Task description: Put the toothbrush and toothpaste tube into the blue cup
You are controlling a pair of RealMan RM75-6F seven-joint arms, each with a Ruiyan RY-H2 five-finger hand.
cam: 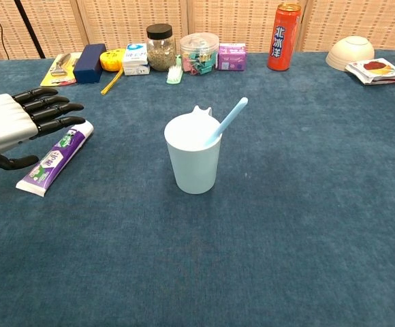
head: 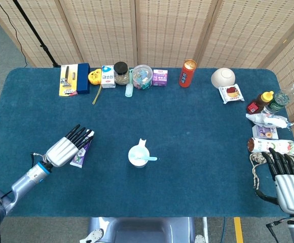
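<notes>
The pale blue cup (head: 138, 155) (cam: 193, 154) stands upright mid-table with a light blue toothbrush (cam: 226, 121) (head: 150, 158) leaning inside it, handle sticking out to the right. A purple and white toothpaste tube (cam: 54, 157) (head: 81, 154) lies flat on the cloth left of the cup. My left hand (head: 68, 147) (cam: 17, 122) hovers over the tube's left side, fingers straight and apart, thumb below, holding nothing. My right hand (head: 287, 183) hovers over the table's right front corner, fingers extended, empty; the chest view does not show it.
Along the far edge stand a razor pack (head: 67, 79), a blue box (head: 83, 78), a jar (head: 120, 73), a clip tub (head: 142, 76), a red can (head: 187, 73) and a white bowl (head: 222, 77). Bottles and packets (head: 268, 124) crowd the right edge by a rope coil (head: 258, 161).
</notes>
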